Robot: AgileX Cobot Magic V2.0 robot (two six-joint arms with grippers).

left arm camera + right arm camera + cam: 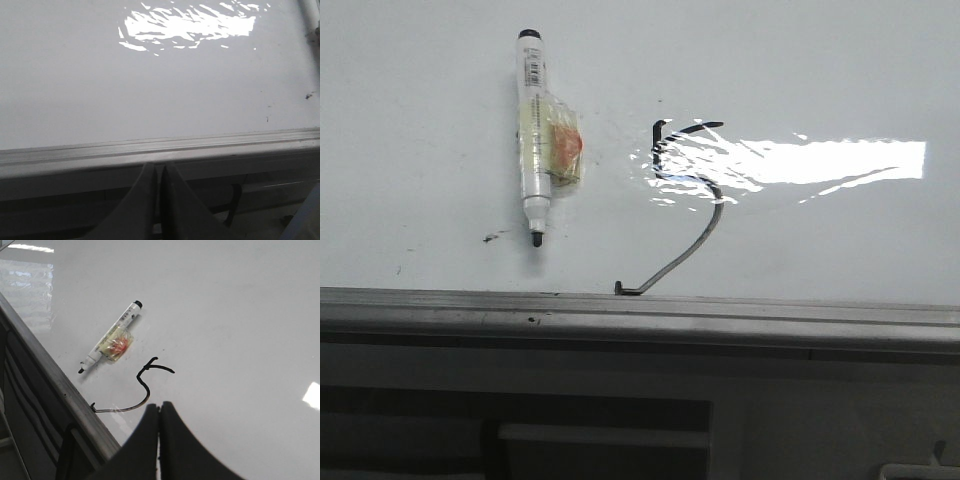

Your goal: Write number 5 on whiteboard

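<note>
A thin black number 5 (692, 200) is drawn on the glossy whiteboard (420, 200), its hooked tail ending near the grey edge rail (640, 310). In the right wrist view the number 5 (145, 385) lies just beyond my right gripper (160, 406), which is shut on nothing above the whiteboard (240, 330). A white marker (533, 135) with a black tip lies uncapped on the board left of the figure; the marker (110, 342) carries a yellowish taped label. My left gripper (159, 166) is shut and empty, near the rail of the whiteboard (150, 90). Neither gripper appears in the front view.
Bright glare (820, 160) covers part of the figure's top. Small black smudges (492, 238) mark the board near the marker tip. Below the rail is a grey frame with a dark recess (600, 440).
</note>
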